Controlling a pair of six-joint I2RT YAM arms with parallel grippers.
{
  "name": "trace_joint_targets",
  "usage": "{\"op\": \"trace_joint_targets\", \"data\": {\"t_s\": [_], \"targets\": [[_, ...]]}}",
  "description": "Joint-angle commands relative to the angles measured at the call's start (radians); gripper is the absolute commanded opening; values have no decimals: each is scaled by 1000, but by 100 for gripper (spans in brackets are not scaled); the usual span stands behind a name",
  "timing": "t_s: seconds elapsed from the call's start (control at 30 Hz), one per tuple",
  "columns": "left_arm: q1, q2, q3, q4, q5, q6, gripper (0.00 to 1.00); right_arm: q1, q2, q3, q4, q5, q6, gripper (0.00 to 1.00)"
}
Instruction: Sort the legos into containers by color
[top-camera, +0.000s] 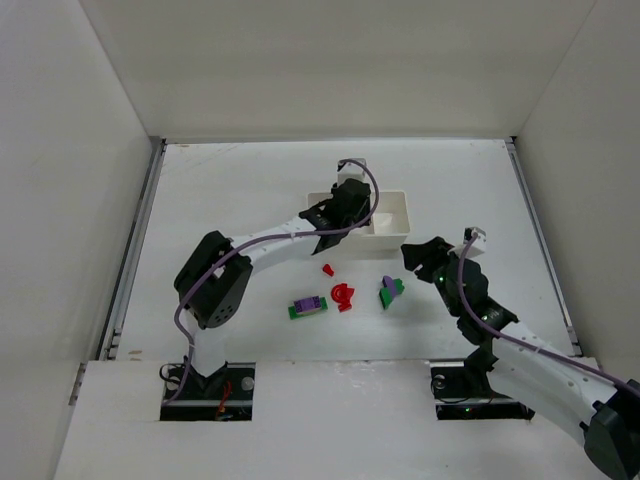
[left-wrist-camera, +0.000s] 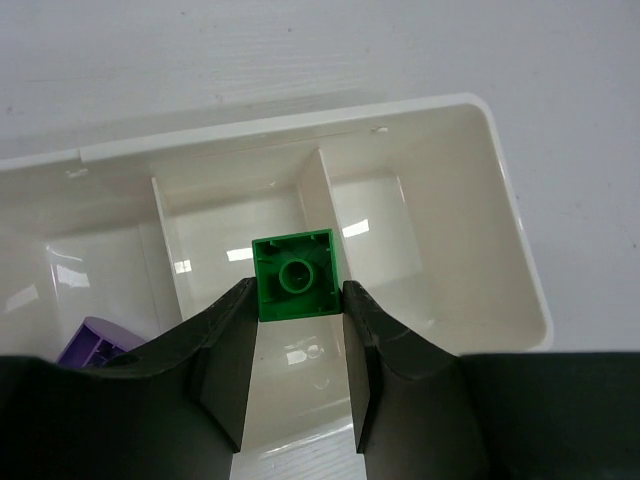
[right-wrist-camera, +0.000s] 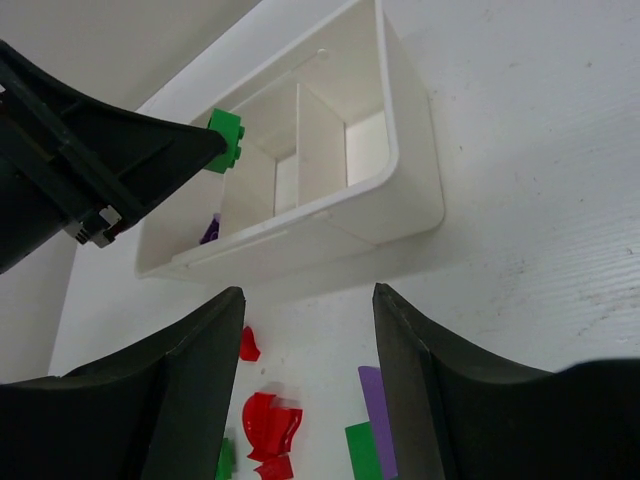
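My left gripper (left-wrist-camera: 300, 290) is shut on a small green lego (left-wrist-camera: 296, 272) and holds it above the middle compartment of the white tray (left-wrist-camera: 500, 180). A purple lego (left-wrist-camera: 95, 343) lies in the tray's left compartment. In the top view the left gripper (top-camera: 350, 205) hangs over the tray (top-camera: 392, 222). My right gripper (top-camera: 420, 262) is open and empty, near the tray's right end. On the table lie a small red lego (top-camera: 327, 269), a red cluster (top-camera: 343, 296), a purple-and-green piece (top-camera: 308, 306) and another (top-camera: 390, 290).
The right wrist view shows the tray (right-wrist-camera: 400, 210) ahead, the green lego (right-wrist-camera: 227, 141) in the left fingers, and red legos (right-wrist-camera: 268, 425) and a purple-and-green piece (right-wrist-camera: 370, 440) between my right fingers. White walls enclose the table.
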Motion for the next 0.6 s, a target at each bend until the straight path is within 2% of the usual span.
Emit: {"op": "trace_joint_targets", "data": {"t_s": [0.0, 0.13, 0.27, 0.4, 0.57], "targets": [[0, 6, 73, -31, -58, 39, 20, 6, -16, -5, 28, 24, -17, 61], [-3, 31, 96, -49, -92, 48, 26, 8, -13, -5, 30, 18, -22, 65], [-3, 27, 93, -51, -107, 48, 41, 8, 5, 3, 14, 22, -40, 69], [-9, -22, 62, -44, -107, 47, 46, 3, 40, 21, -42, 31, -31, 73], [-31, -102, -11, -38, -97, 21, 48, 22, 60, 32, -160, 59, 18, 82]]}}
